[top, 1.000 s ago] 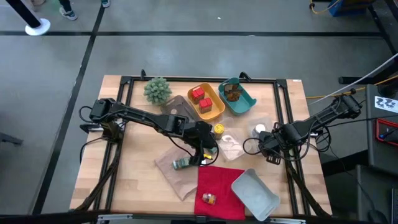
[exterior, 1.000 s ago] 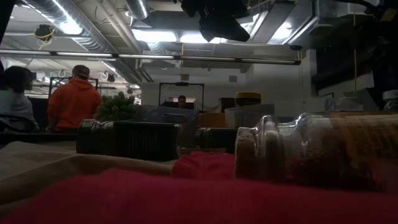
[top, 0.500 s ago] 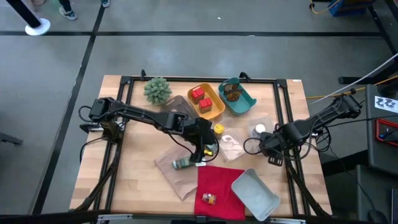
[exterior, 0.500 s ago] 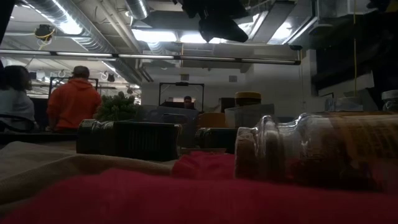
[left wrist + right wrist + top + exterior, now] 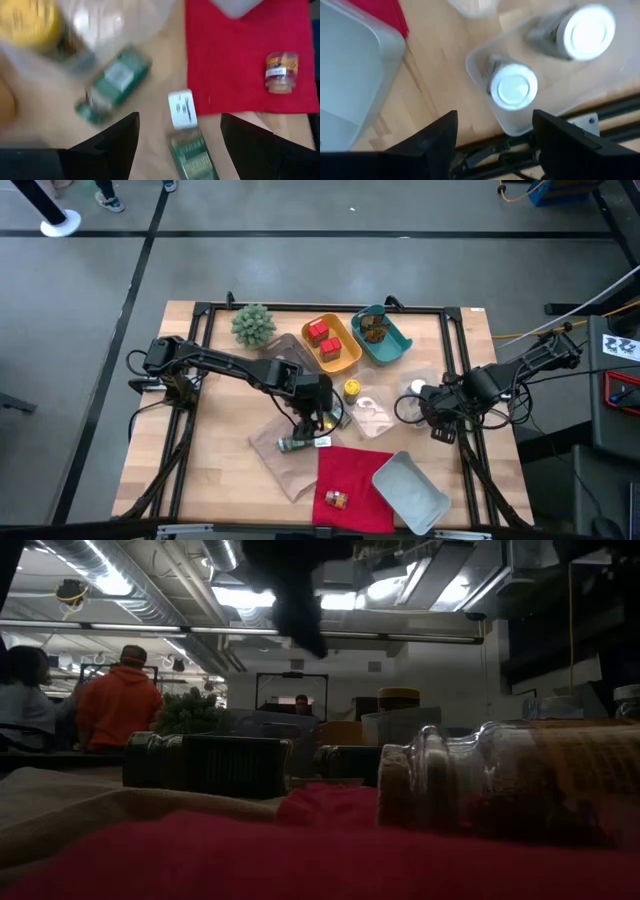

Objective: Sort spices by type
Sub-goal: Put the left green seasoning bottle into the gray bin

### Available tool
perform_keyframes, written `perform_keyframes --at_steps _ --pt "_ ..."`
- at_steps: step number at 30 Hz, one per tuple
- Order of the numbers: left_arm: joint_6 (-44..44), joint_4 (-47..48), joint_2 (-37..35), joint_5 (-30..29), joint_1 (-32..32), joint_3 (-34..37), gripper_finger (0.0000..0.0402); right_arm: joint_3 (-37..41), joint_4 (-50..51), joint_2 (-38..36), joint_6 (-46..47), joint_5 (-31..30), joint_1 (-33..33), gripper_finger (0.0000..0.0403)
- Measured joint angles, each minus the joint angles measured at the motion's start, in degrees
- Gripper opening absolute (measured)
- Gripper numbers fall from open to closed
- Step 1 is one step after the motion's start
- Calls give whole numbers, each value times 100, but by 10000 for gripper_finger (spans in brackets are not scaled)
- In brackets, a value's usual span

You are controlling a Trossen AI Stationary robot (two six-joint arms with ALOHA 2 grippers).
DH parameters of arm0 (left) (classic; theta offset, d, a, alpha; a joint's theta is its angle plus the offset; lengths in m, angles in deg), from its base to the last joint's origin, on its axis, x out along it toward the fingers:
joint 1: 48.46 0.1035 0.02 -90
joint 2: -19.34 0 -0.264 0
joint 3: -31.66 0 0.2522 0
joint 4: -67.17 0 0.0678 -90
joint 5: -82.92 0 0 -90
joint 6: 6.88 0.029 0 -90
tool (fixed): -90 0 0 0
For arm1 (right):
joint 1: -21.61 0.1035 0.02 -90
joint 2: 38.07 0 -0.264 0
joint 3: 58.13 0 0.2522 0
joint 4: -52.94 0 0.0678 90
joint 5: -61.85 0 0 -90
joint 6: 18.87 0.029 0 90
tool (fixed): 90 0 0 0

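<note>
Two green-capped spice jars lie on their sides: one farther off on the bare table, one on a brown cloth (image 5: 285, 455), with a white label, between my left gripper's fingers. My left gripper (image 5: 180, 150) hangs open above it, slanting down, and touches nothing (image 5: 318, 420). A yellow-capped jar (image 5: 352, 388) stands nearby. Two white-capped jars (image 5: 512, 89) (image 5: 585, 31) stand in a clear tray (image 5: 485, 55). My right gripper (image 5: 492, 145) is open above them, pointing down (image 5: 437, 412). A brown-spice jar (image 5: 335, 500) lies on the red cloth (image 5: 352, 465).
An orange tray (image 5: 340, 358) holds two red tins; a teal tray (image 5: 395, 350) holds brown lumpy things. A grey tray (image 5: 410, 488) sits at the near right. A spiky green plant (image 5: 253, 323) stands at the far left. People stand in the room beyond the table (image 5: 118, 695).
My left gripper has shifted a little toward the table's left edge, tipped its fingers and rolled somewhat, staying open over the green-capped jars. My right gripper has risen straight up above the white-capped jars, still open. No jar has moved.
</note>
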Motion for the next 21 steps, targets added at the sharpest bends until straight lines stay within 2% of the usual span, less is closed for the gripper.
perform_keyframes --at_steps 6,10,21 --pt "-1068 1147 -2 -56 -201 1 263 -196 -213 -2 0 -363 0 255" --pt "-1575 1884 33 -462 -507 2 263 -196 -449 -2 0 -461 0 255" --pt "-2588 2023 248 -1341 -1314 27 263 -196 -638 0 0 -479 0 255"
